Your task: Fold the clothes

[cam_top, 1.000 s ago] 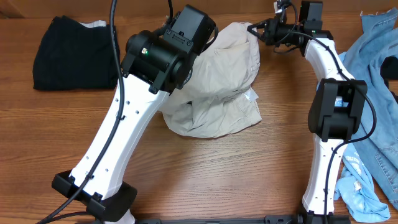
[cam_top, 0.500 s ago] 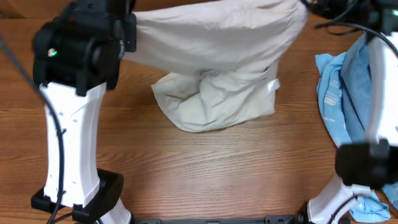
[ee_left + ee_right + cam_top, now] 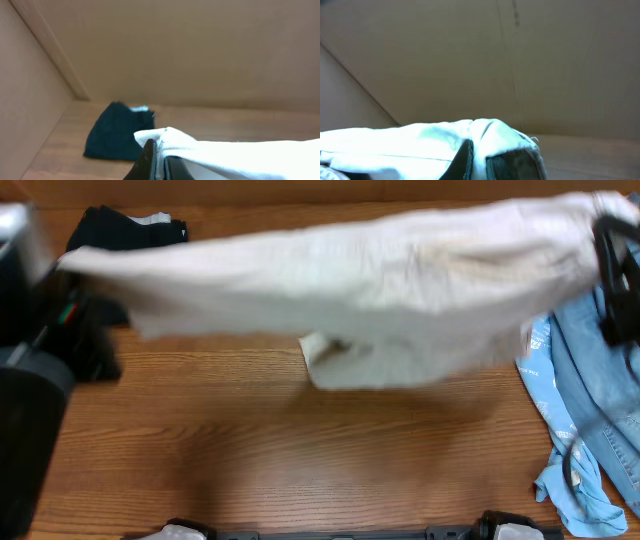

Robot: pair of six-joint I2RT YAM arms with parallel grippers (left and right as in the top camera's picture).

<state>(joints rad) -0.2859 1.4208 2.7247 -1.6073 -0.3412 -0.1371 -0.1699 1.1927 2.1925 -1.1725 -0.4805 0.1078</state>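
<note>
Nearest the lens, the left claw (image 3: 159, 162) was clamped on one end of the shorts (image 3: 360, 270) and the right claw (image 3: 480, 161) on the other, so neither arm was nearer. The shorts were stretched between them above the counter (image 3: 300, 470), long axis left to right, with a fold sagging mid-span; contact with the counter could not be told. Judged: lay-down depends on a level span. The black garment (image 3: 120, 228) lay beyond, far left.
</note>
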